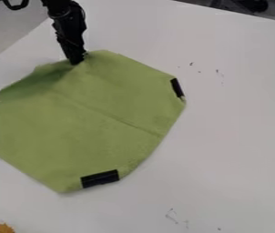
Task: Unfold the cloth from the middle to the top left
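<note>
On 1 cloth: 3 black strips; fingers at top edge, can't tell if apart.

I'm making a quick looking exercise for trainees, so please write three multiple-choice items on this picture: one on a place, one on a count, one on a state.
1. Where is the black two-finger gripper?
A) At the upper edge of the light green cloth
B) At the cloth's lowest corner
C) Off to the right of the cloth

2. How many black strips show along the cloth's edges?
A) One
B) Five
C) Three

3. How does the cloth lie?
A) Rolled into a tube
B) Mostly spread out, with a crease
C) Crumpled into a ball

Key:
1. A: the gripper comes down from above to the cloth's upper edge.
2. C: one strip is at the left, one at the right and one at the bottom.
3. B: the cloth covers a broad area, and a line runs slantwise across it.
</note>
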### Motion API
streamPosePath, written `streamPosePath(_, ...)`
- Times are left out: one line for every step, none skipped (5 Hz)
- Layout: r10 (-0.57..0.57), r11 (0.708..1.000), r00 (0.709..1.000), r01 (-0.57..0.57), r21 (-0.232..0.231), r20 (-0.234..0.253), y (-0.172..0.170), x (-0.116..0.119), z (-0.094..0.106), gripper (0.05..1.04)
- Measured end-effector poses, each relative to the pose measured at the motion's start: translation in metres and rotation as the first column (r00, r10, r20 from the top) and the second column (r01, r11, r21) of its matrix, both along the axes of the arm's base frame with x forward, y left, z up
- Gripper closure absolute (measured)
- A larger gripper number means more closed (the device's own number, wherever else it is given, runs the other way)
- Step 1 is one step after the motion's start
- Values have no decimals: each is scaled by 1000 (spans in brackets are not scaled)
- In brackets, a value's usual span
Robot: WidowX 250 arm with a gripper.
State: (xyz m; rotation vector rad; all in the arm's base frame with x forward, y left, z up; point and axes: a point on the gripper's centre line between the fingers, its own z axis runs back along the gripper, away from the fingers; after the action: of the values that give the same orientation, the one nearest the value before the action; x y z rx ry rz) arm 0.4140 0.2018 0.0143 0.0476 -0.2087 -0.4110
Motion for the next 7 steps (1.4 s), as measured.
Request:
streamPosePath(-12, 1000, 1000, 12, 16, -9, 1, 1, 4, 595)
streamPosePath(-37, 998, 999, 38, 46, -17, -4, 8, 12, 292)
streamPosePath(-29, 999, 999, 30, 39, -36, -12, 11, 19, 87)
streamPosePath(20, 999, 998, -18, 39, -62, -14, 12, 30, 83)
streamPosePath(83, 996, 994, -81, 39, -68, -24, 10, 57, 83)
streamPosePath(164, 986, 985, -163, 30, -57, -37, 4, 83, 83)
streamPosePath(202, 979, 977, -201, 13, -66, -46, -5, 81, 83)
